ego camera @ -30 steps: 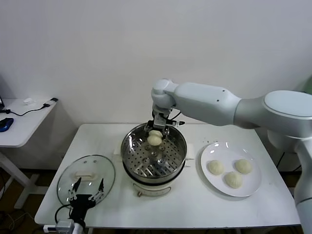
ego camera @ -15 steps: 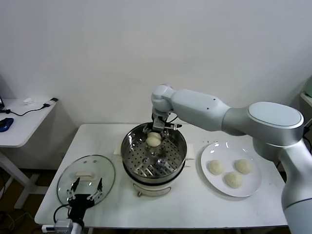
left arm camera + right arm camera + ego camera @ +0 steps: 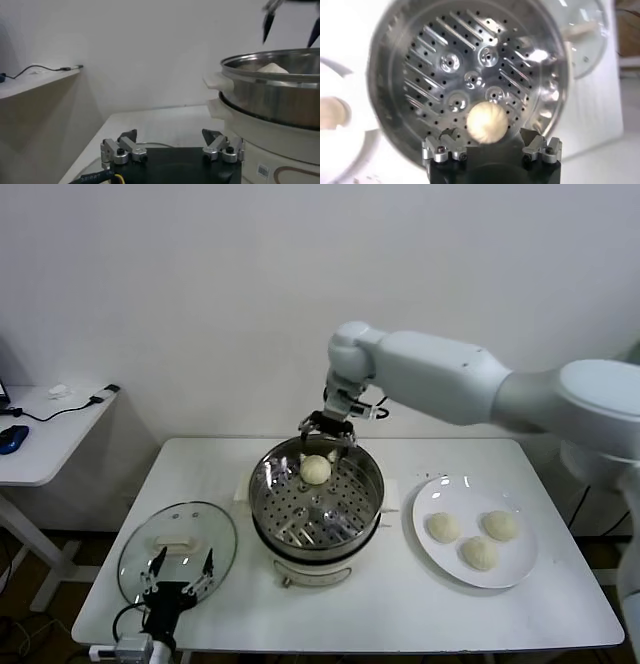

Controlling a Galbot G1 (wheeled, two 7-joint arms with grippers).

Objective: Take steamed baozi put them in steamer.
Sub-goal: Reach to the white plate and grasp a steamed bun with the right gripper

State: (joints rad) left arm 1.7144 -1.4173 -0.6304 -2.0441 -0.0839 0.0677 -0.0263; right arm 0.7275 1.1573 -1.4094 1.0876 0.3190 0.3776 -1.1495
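Now, starting at the left, the left gripper sits low at the near-left corner of the white table, its jaws spread wide with nothing between them. Just beyond its fingertips lies the round glass lid, flat on the table. In the left wrist view the same gripper shows its two fingers apart and empty, and the steamer stands beside and ahead of them, with the dome of a bun just showing over the rim.

Moving to the middle, the steamer stands on its white base, and one steamed baozi rests on the perforated tray at the far side of the pot. The right gripper hangs directly above that bun, jaws wide open and clear of it, holding nothing. In the right wrist view the gripper frames the baozi between its spread fingers, the bun lying below them on the steamer tray near the wall.

To the right of the open jaws, beside the steamer, a white plate carries the other three baozi, close together but apart from one another.
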